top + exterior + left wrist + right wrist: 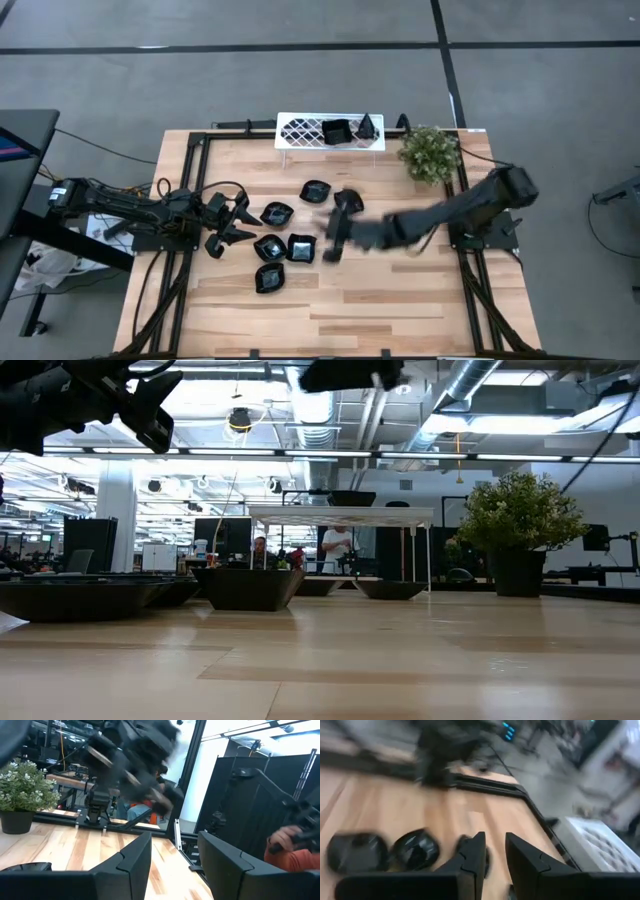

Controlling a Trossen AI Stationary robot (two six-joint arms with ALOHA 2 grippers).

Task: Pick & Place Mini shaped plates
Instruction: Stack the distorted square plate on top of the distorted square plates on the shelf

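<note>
Several small glossy black mini shaped plates (277,213) rest flat on the wooden table (400,300) left of its middle. Two more (337,131) lie on the white lattice tray (300,131) at the far edge. My right gripper (333,242) hovers blurred above the table just right of the cluster. In its wrist view the right gripper (494,862) shows a narrow gap with nothing in it, and several plates (415,849) lie beyond the fingers. My left gripper (230,225) waits at the cluster's left side. In the left wrist view my left gripper (175,870) is open and empty.
A small green potted plant (430,153) stands at the far right, beside the tray. Black frame rails (190,160) run along the table's edges. Bare wood lies toward the near edge. People show in the room beyond the table.
</note>
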